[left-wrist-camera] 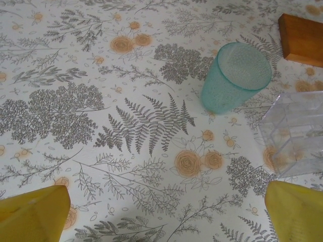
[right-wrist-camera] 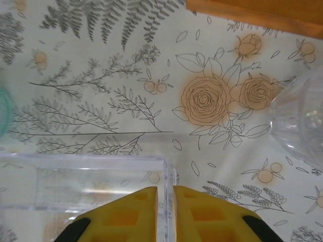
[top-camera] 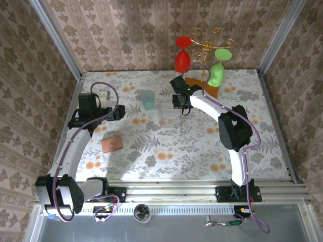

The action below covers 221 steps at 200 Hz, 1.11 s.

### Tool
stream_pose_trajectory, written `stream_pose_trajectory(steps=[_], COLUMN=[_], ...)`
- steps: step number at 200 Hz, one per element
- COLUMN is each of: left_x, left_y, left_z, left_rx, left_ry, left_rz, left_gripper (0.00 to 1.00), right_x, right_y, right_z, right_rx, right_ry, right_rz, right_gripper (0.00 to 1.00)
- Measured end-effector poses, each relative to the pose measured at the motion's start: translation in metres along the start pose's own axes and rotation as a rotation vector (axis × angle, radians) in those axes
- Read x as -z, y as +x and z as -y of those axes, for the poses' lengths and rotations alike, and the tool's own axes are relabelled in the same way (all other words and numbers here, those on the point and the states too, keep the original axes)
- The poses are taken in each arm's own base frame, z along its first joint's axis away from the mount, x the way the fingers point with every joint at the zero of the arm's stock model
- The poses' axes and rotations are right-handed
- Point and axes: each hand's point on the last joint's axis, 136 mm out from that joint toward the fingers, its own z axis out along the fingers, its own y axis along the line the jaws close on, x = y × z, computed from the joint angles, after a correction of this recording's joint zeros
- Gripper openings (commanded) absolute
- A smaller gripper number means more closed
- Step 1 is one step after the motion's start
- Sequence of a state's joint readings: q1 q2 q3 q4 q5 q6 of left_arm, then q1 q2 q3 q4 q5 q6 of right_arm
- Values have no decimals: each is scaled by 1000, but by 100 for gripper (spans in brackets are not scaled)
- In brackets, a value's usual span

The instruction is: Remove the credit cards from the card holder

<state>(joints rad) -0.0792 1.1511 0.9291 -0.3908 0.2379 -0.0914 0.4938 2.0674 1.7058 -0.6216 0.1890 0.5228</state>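
The card holder point(top-camera: 111, 144) lies shut on the flowered table, a flat tan-orange rectangle at the left, nearer the front than my left gripper point(top-camera: 121, 112). No credit cards are in sight; they are hidden. My left gripper point(left-wrist-camera: 165, 194) stands open above bare tablecloth, its yellow fingers point(left-wrist-camera: 35, 214) far apart with nothing between them. My right gripper point(top-camera: 180, 103) is at the table's middle back. In the right wrist view the right gripper point(right-wrist-camera: 165, 190) is nearly shut and empty above the thin side wall of a clear plastic box point(right-wrist-camera: 81, 181).
A teal tumbler point(top-camera: 147, 99) point(left-wrist-camera: 234, 75) stands upright between the two grippers, left of the clear box point(top-camera: 168, 116) point(left-wrist-camera: 298, 133). Behind the right gripper is the glass rack's orange wooden base point(top-camera: 202, 85) point(right-wrist-camera: 257, 12), with red and green glasses hanging. A clear rounded glass point(right-wrist-camera: 303, 121) sits close on the right.
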Motion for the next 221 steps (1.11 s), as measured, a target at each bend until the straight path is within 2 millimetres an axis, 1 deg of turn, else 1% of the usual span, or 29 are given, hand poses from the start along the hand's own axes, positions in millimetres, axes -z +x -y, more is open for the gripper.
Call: stream_pose_trajectory(steps=[16, 36, 44, 60, 80, 93, 111, 127, 144, 162, 188, 198, 208, 221], left_x=[0, -4, -9, -22, -41, -52, -64, -71, -75, -75, -75, -75, -72, -67], left_y=[8, 20, 27, 45, 73, 91, 109, 119, 128, 138, 150, 150, 150, 156], left_z=[-4, -9, -12, -22, -36, -41, -43, -42, -41, -43, -45, -45, -44, -42], left_rx=[39, 106, 139, 211, 308, 364, 415, 439, 452, 467, 483, 486, 488, 488], left_ry=[-21, -46, -53, -65, -69, -61, -42, -30, -25, -32, -40, -43, -48, -61], left_rz=[-32, -82, -112, -179, -275, -336, -399, -432, -451, -472, -486, -475, -466, -472], left_gripper=[100, 100, 100, 100, 100, 100, 100, 100, 100, 100, 100, 100, 100, 100], right_x=[18, 36, 43, 51, 54, 55, 56, 58, 62, 69, 81, 85, 88, 89], right_y=[-6, -8, -8, -5, 7, 16, 30, 42, 48, 50, 47, 45, 44, 43], right_z=[-1, -2, -2, -3, -4, -4, -4, -5, -6, -6, -6, -6, -6, -6], right_rx=[-5, -9, -11, -12, -13, -15, -18, -19, -19, -23, -33, -34, -35, -35], right_ry=[-19, -46, -59, -82, -110, -127, -146, -162, -176, -190, -208, -214, -218, -219], right_rz=[28, 50, 55, 54, 31, 12, -12, -30, -41, -37, -18, -9, -3, -1], right_gripper=[19, 21, 21, 22, 22, 23, 24, 24, 24, 24, 24, 25, 25, 25])
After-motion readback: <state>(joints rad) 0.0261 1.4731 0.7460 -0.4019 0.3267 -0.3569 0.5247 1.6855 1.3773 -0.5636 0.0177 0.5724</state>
